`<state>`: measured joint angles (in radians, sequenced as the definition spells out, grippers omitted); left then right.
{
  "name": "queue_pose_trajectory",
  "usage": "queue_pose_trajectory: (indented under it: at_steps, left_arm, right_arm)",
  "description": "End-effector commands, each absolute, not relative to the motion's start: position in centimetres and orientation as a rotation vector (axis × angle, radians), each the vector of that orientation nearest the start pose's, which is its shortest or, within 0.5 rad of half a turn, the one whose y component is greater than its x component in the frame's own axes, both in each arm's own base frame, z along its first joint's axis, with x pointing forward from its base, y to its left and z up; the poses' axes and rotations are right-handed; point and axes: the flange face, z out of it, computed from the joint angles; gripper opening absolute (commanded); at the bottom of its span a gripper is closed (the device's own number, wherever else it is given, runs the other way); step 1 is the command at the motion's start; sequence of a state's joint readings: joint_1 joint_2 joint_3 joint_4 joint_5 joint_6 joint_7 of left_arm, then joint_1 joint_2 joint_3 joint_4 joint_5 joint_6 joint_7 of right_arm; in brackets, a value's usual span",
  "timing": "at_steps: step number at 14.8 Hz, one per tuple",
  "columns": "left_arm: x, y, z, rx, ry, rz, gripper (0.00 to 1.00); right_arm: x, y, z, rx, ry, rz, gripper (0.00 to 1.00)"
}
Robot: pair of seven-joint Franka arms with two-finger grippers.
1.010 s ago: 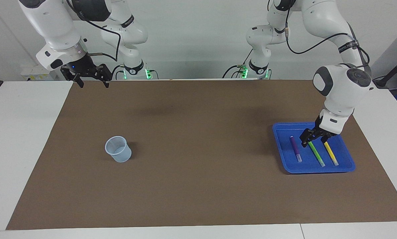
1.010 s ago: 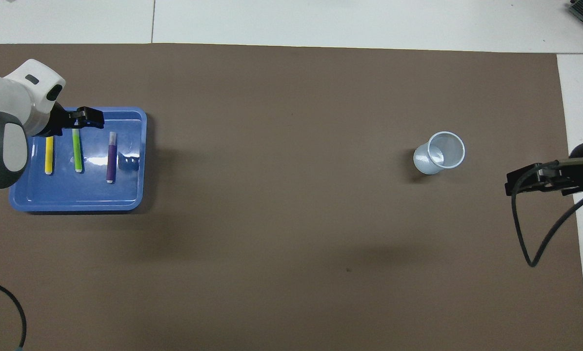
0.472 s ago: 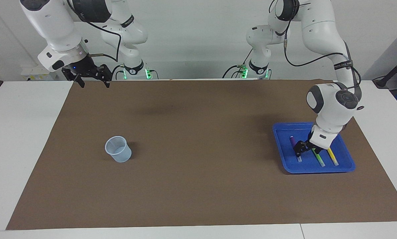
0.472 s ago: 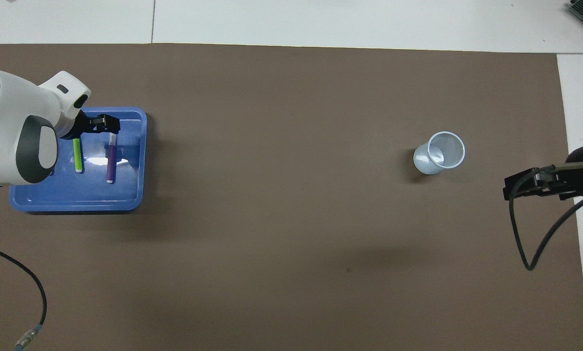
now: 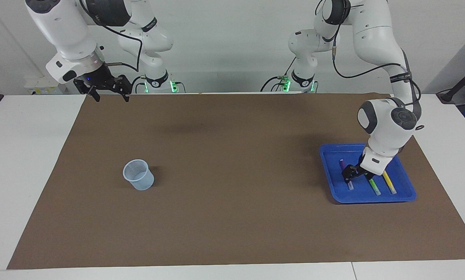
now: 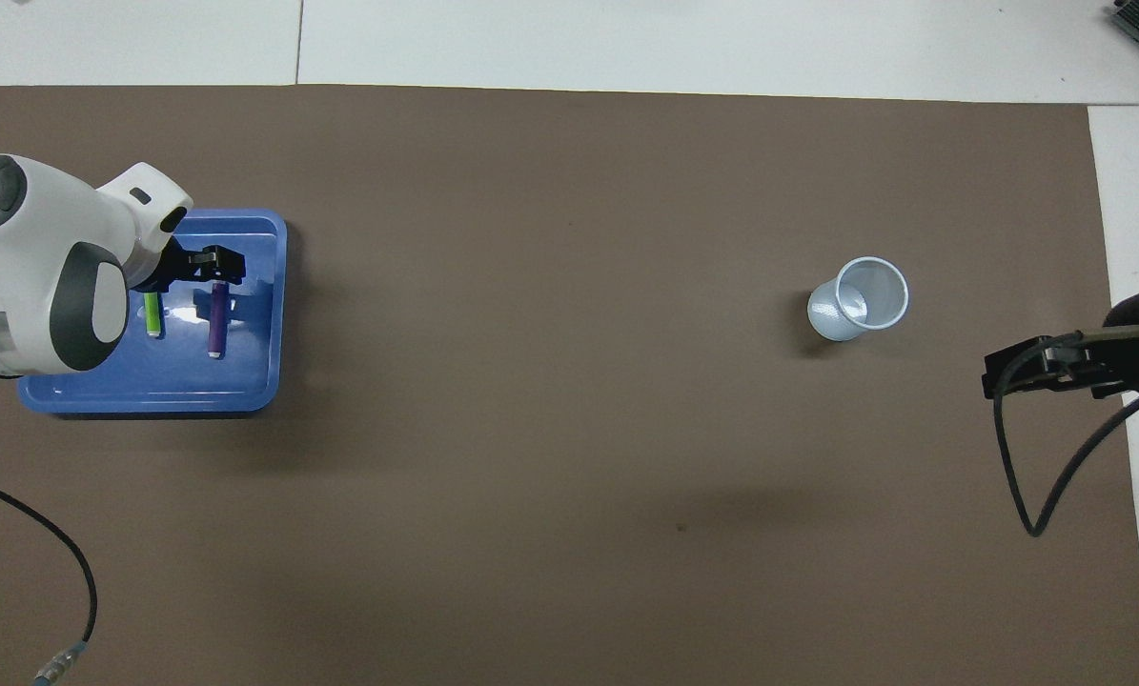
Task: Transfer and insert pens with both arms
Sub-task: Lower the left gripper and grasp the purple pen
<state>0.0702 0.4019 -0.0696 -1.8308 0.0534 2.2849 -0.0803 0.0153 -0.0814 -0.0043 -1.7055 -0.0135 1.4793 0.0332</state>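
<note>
Three pens lie side by side in a blue tray (image 5: 405, 194) (image 6: 245, 381) at the left arm's end of the table. The purple pen (image 5: 350, 185) (image 6: 216, 329) is toward the table's middle, then the green pen (image 5: 374, 188) (image 6: 152, 314) and the yellow pen (image 5: 388, 183). The arm hides the yellow pen in the overhead view. My left gripper (image 5: 353, 175) (image 6: 212, 269) is open, low in the tray, over the purple pen's pale end. My right gripper (image 5: 108, 96) (image 6: 993, 367) is open and empty, waiting in the air over the mat's corner near its base.
A pale translucent cup (image 5: 139, 175) (image 6: 860, 300) stands upright on the brown mat (image 5: 232, 217) toward the right arm's end. Black cables hang from the right wrist (image 6: 1036, 476) and from the left arm (image 6: 64, 562).
My left gripper has come almost straight down over the purple pen, lower into the tray. The right arm has barely shifted. The pens and cup have not moved.
</note>
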Motion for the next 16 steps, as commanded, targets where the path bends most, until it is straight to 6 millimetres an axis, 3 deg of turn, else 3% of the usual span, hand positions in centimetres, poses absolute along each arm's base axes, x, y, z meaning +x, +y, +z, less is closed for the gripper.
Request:
queue_pose_trajectory:
  at_steps: [1,6,11,15,16]
  left_arm:
    - [63.5,0.5,31.5,-3.113,-0.052,-0.059,1.00]
    - [62.4,0.0,30.8,-3.114,-0.058,-0.037,0.90]
    - [62.4,0.6,30.8,-3.114,-0.073,-0.035,0.64]
    - [62.4,0.5,30.9,-3.113,-0.071,-0.030,0.24]
    - [62.3,0.5,30.8,-3.113,-0.071,-0.023,0.05]
  right_arm:
    - [50.7,0.3,59.8,-3.135,0.029,0.234,1.00]
    - [50.7,0.1,59.9,-3.134,0.029,0.231,1.00]
    - [50.7,0.1,59.8,-3.134,0.022,0.231,1.00]
    - [50.7,0.1,59.9,-3.134,0.026,0.229,1.00]
    - [50.7,0.1,59.8,-3.134,0.026,0.231,1.00]
